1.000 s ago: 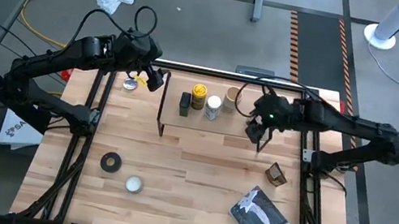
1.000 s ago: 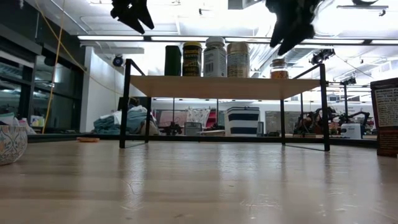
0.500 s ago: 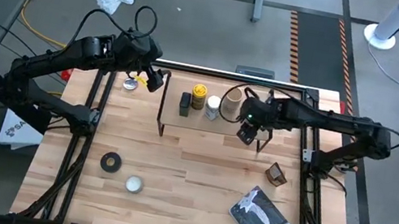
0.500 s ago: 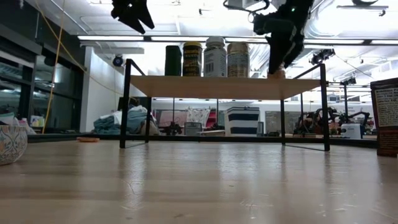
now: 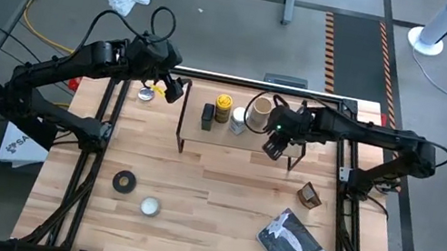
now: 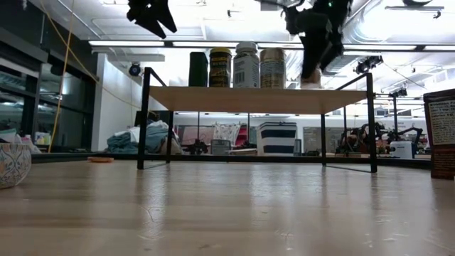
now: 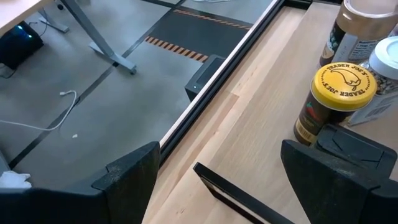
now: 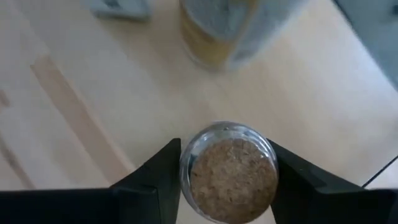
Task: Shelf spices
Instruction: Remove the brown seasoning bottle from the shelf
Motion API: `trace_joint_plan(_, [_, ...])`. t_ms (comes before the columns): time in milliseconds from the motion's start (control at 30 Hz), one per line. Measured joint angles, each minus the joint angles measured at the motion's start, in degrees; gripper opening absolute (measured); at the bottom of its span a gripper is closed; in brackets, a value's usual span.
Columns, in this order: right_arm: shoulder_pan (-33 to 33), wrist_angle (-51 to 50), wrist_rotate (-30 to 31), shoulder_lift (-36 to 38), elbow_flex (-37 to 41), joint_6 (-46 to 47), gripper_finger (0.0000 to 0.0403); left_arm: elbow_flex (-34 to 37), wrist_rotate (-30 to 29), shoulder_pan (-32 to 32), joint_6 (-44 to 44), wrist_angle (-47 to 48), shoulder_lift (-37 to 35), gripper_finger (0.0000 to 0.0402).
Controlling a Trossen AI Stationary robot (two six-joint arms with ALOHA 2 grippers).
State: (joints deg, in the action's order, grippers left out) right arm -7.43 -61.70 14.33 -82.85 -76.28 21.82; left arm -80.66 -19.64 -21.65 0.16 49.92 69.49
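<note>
The small cork-topped jar (image 8: 232,173) sits between the right gripper's (image 5: 275,140) two fingers (image 8: 151,186), which close in on either side of it and seem to touch its glass, over the right part of the shelf (image 5: 238,145). From table height that gripper (image 6: 313,44) hangs just above the plank (image 6: 256,99), and I can't see the jar itself there, nor whether it rests on the wood or is lifted. Beside it on the plank stand the other spices in a row: the tan-lidded jar (image 6: 271,68) nearest, then the white-capped bottle (image 6: 246,65), the yellow-lidded jar (image 7: 333,102) and the dark bottle (image 6: 197,70) at the far end. The shelf stands at the back of the table (image 5: 211,197). A brown packet (image 5: 310,195) stands on the table near the right edge, well clear of the shelf. The left gripper (image 5: 177,88) hovers above the shelf's left end, its fingers (image 7: 124,174) spread wide and holding nothing. Nearer the front lie a black tape roll (image 5: 125,182), a round tin (image 5: 151,207) and a blue-and-white bag (image 5: 296,246).
</note>
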Motion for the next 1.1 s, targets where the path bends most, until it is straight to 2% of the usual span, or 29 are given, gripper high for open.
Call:
trace_joint_plan(200, [5.15, -2.98, -0.94, 0.31, -9.18, -1.22, 0.0170, 0.00, 0.00, 0.00, 0.80, 0.01, 0.00, 0.0330])
trace_joint_plan(333, [12.73, -4.35, -1.01, 0.55, -14.87, 0.49, 0.0170, 0.00, 0.00, 0.00, 2.59, 0.02, 0.01, 0.0330])
trace_joint_plan(433, [19.84, -5.10, -0.48, 0.55, -15.09, 4.92, 0.0170, 0.00, 0.11, 0.00, 2.52, 0.03, 0.02, 0.0330])
trace_joint_plan(600, [31.39, -5.12, 2.73, 0.50, -6.30, 21.12, 0.0170, 0.01, 1.19, 0.00, 2.54, 0.04, 0.02, 0.0330])
trace_joint_plan(767, [38.97, 1.99, 3.26, 0.42, 4.98, 35.20, 0.0170, 0.01, 1.10, -0.01, 2.65, 0.05, 0.02, 0.0330])
trace_joint_plan(933, [40.37, 7.95, 3.64, 0.42, 15.10, 43.43, 0.0170, 0.02, 1.07, 0.00, 2.68, 0.01, 0.02, 0.0330])
trace_joint_plan(1100, [37.95, 8.83, 7.20, 0.42, 21.78, 52.57, 0.0170, 0.00, 0.22, 0.00, 2.68, 0.02, 0.02, 0.0330])
